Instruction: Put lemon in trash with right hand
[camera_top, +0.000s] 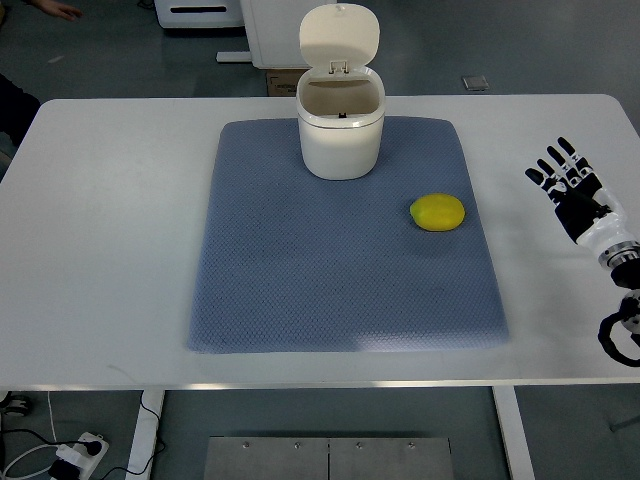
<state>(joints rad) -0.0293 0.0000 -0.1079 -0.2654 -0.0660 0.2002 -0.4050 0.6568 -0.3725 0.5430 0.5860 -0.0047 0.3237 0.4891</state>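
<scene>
The lemon (437, 212) lies on the blue mat's (300, 290) right part, near the open-lidded white bin (340, 135). The right hand (572, 190) hovers well apart over the white table (100, 250), fingers apparently spread, holding nothing.

Robot lab / test room, staged tabletop setup

White work table (110, 250) on metal legs over a grey-green smooth floor (560, 50), blue-grey mat (330, 290) laid flat as a work area, power strip (80, 452) with loose cables on the floor at lower left, steel plate (330, 458) under the table's near edge, white cabinet or machine bases (200, 14) plus a cardboard box (280, 82) behind the table, floor socket plate (475, 83) beyond the far edge, black-and-white robot right hand (568, 188) over the table's right side, person's hand (55, 9) at top left corner
</scene>
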